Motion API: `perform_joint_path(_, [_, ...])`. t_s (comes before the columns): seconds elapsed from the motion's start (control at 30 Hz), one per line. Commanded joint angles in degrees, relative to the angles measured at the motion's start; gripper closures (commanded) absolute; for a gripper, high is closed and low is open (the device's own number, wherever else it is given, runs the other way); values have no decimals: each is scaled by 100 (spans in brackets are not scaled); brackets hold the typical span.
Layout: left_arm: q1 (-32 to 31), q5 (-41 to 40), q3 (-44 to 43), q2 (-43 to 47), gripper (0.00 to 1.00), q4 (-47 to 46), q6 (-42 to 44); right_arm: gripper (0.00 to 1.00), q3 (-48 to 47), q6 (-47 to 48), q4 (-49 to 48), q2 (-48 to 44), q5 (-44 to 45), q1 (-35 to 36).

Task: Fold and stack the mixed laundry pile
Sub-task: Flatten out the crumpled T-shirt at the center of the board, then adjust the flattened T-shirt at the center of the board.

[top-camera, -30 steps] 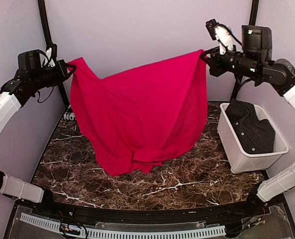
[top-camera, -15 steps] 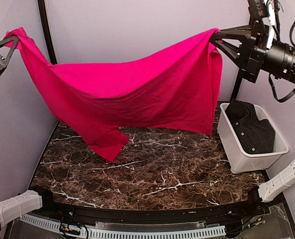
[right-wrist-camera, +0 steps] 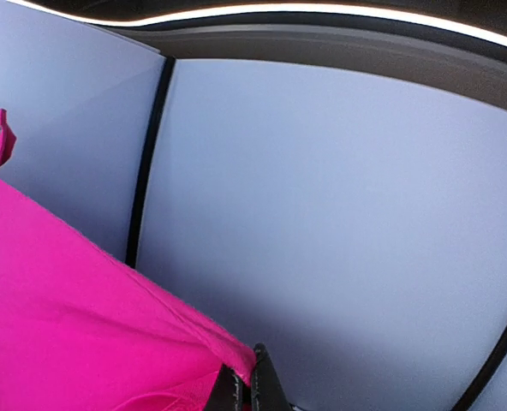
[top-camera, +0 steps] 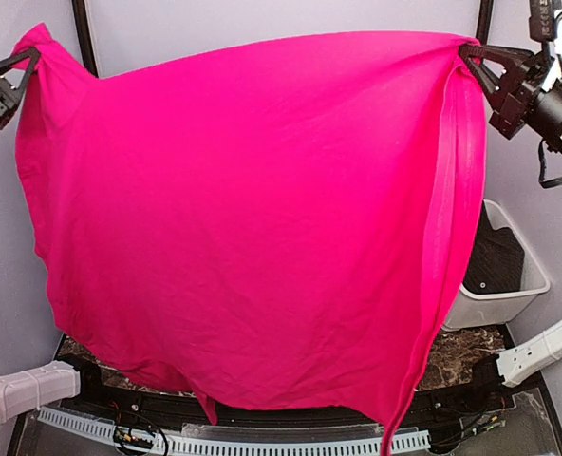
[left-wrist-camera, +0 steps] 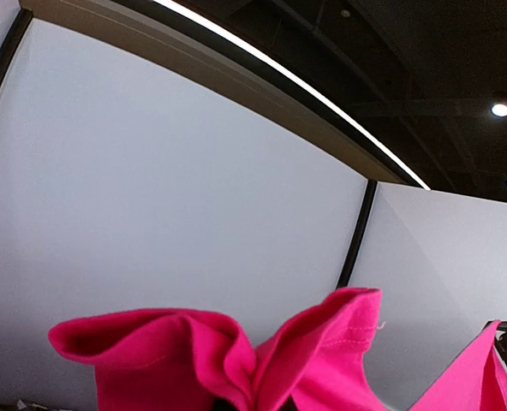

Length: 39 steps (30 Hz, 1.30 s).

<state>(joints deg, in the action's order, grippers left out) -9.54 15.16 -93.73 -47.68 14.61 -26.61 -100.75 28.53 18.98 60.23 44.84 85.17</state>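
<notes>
Garment raised higher, spread flat between left fingers, right fingers.

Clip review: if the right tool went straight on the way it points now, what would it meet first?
Beyond the bright red cloth garment it clamps, the right tool seems aimed at the pale wall panel; the cloth hangs left of that line. Depth is unclear.

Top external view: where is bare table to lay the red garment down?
Mostly hidden: the red garment, stretched between left gripper and right gripper, screens the table. Marble shows in slivers, clearest beside the white bin, which holds the dark garment.
</notes>
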Motion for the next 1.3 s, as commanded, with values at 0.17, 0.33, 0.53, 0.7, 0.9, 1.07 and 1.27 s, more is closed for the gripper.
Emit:
perform_joint_path(0.17, [6,223,1113,-1949,100,-1758,-281,100,1998,-2680,230,393,-3185,-4658])
perform_joint_path(0.33, [4,472,1547,-3214,100,-2562,-111,100,2818,-3083,-461,1312,-4195,-5691])
perform_joint_path(0.53, [-16,759,1074,-5330,100,-3615,-241,100,2403,-3098,-756,3036,-3894,-6205])
perform_joint_path(0.7, [-153,816,-1154,-7676,82,-2721,-101,73,552,-2972,154,4843,-3334,-6414])
perform_joint_path(0.9, [-174,118,-3391,-8426,9,-408,440,18,-876,-3201,1423,5680,-3055,-6383])
perform_joint_path(1.07, [-171,-682,-2735,-7645,1,315,645,16,-4,-3139,1085,4906,-4042,-6373])
perform_joint_path(1.27, [-182,-868,-19,-5839,2,-72,189,17,903,-2985,1279,4347,-5531,-6166])
